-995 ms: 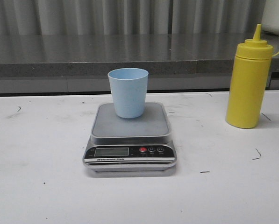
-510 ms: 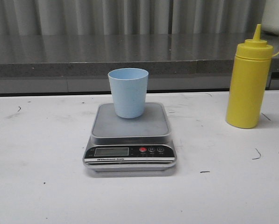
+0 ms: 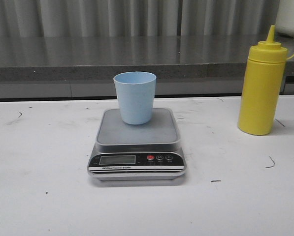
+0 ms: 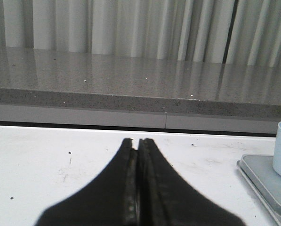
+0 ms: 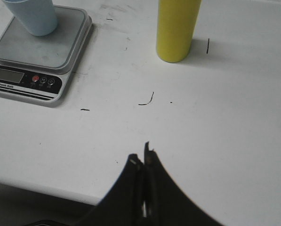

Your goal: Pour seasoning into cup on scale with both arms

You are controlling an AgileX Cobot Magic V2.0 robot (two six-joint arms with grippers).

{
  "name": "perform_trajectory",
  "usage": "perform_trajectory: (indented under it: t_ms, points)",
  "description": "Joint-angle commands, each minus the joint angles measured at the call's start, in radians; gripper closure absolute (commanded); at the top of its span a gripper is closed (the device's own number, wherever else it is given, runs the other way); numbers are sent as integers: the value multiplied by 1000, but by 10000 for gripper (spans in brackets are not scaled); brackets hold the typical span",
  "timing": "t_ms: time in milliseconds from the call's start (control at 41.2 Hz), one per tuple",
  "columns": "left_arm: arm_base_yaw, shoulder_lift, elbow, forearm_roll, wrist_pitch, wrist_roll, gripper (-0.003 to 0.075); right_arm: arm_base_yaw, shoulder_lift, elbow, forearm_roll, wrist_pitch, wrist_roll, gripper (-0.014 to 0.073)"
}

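Cup (image 3: 135, 97) sitting upright on scale (image 3: 137, 132); bottle (image 3: 262, 84) standing apart on worktop (image 3: 38, 196); left hand (image 4: 136, 142), right hand (image 5: 141, 159) hovering closed, holding nothing.

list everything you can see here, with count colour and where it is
cup: 1, pale blue, upright on the scale platform, toward its back
scale: 1, silver-grey platform with black front panel, middle of the table
bottle: 1, yellow, upright on the table to the right of the scale, apart from it
table: 1, white with dark scuff marks
ledge: 1, grey speckled, behind the table
left end effector: 1, black, fingers together, holding nothing
right end effector: 1, black, fingers together, holding nothing, over the table's near edge
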Motion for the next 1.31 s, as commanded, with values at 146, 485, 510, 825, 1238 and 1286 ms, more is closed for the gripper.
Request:
perform_trajectory:
  t_ms: [146, 485, 510, 825, 1238, 1286]
  points:
    - [-1, -24, 15, -1, -84, 10, 740, 2, 2, -32, 0, -56, -5, 663]
    - [-1, -24, 15, -1, -84, 10, 740, 2, 2, -32, 0, -56, -5, 663]
    - [-1, -24, 15, -1, -84, 10, 740, 2, 2, -32, 0, -56, -5, 663]
    - [-1, -24, 15, -1, -84, 10, 740, 2, 2, -32, 0, -56, -5, 663]
    - [-1, -24, 15, -1, -84, 10, 740, -86, -161, 115, -8, -188, -45, 658]
    - [-1, -24, 15, -1, -84, 10, 740, -104, -210, 175, 17, -254, -97, 658]
